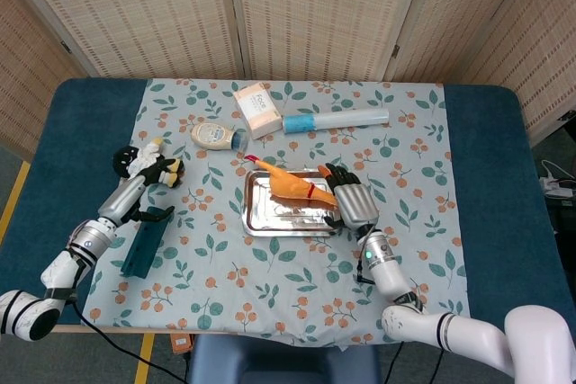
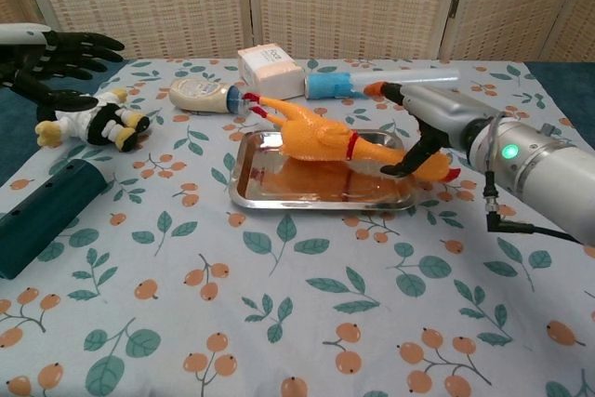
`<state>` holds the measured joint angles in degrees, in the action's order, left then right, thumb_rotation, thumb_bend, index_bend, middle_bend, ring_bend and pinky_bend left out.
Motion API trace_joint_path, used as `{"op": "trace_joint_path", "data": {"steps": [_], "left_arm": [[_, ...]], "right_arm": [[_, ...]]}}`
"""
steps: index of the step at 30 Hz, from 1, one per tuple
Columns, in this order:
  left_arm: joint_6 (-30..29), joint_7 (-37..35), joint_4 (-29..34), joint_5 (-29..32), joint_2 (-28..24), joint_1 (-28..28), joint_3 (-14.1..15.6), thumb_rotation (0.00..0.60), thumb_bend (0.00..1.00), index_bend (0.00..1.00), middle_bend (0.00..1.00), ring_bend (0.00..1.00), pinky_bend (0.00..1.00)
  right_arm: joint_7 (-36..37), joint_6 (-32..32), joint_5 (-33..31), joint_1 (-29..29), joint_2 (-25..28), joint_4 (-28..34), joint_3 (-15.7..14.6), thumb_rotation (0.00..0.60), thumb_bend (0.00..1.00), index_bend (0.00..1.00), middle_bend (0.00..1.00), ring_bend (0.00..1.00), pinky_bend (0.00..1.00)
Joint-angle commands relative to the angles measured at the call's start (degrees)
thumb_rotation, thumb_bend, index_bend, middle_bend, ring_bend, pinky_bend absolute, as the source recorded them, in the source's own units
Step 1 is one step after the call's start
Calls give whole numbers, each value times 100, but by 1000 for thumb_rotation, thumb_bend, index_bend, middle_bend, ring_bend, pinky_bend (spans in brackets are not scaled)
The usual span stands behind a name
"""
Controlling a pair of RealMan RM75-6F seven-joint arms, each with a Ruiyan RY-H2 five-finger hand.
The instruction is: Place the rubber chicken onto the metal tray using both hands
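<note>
One rubber chicken on metal tray

One chicken – one tray.

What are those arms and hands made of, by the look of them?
Both arms are glossy white and silver tubes. The right hand has a grey back, black fingers with orange tips, a green light and a thin black cable at the wrist. The left hand has a grey back and black fingers.

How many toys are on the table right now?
2. The rubber chicken lies on the metal tray mid-table, with the right hand at its head end. A small doll lies near the table's left edge, below the left hand.
</note>
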<state>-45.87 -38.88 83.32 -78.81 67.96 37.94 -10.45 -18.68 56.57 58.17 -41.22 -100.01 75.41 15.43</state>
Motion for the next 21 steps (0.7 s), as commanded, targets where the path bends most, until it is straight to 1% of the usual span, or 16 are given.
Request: {"op": "trace_joint_path", "data": {"steps": [1,3,4,6,7,9,10,13,16,19,21], "left_arm": [[-180,8,70,-126,-103,-85,60,600,365,0,0,0,0],[-351,88,178,-301,-243,-160,133,600,364,0,0,0,0],[-468,194,215,-407,-329,-241,222,600,364,0,0,0,0],[-721,380,258,-563,-431,-405,359,600,369,0,0,0,0],[-948,530,274,-659,-485,-549,451,600,372,0,0,0,0],[-1348,794,275,-759,-531,-817,586,600,379,0,0,0,0],[-1674,996,241,-818,-559,-1044,686,600,380,0,0,0,0],[-2288,1457,146,-861,-547,-1554,924,600,381,0,0,0,0],[-2692,1862,-6,-793,-484,-1985,1117,600,383,0,0,0,0],[-3041,2373,-192,-634,-260,-2308,1155,600,386,0,0,0,0],[-3210,3020,-121,-601,-203,-2424,1166,600,386,0,0,0,0]], "right_arm": [[20,28,-8,185,494,673,-71,600,167,0,0,0,98],[147,92,91,339,840,1149,-130,600,160,0,0,0,92],[234,188,214,458,1082,1466,-181,600,159,0,0,0,91],[306,411,499,654,1433,1884,-304,600,159,0,0,0,91],[315,605,717,795,1650,2127,-407,600,159,0,0,0,91],[272,977,1075,1030,1927,2425,-579,600,159,0,0,0,88],[178,1269,1337,1196,2071,2551,-713,600,159,0,0,0,87],[-220,2067,1963,1650,2289,2681,-1085,600,159,0,0,0,80],[-445,2753,2428,2124,2349,2702,-1435,600,159,0,0,0,66],[-393,3180,2731,2495,2391,2661,-1700,600,159,0,0,0,46],[-356,3531,2979,2779,2372,2436,-1872,600,159,0,0,0,12]]}}
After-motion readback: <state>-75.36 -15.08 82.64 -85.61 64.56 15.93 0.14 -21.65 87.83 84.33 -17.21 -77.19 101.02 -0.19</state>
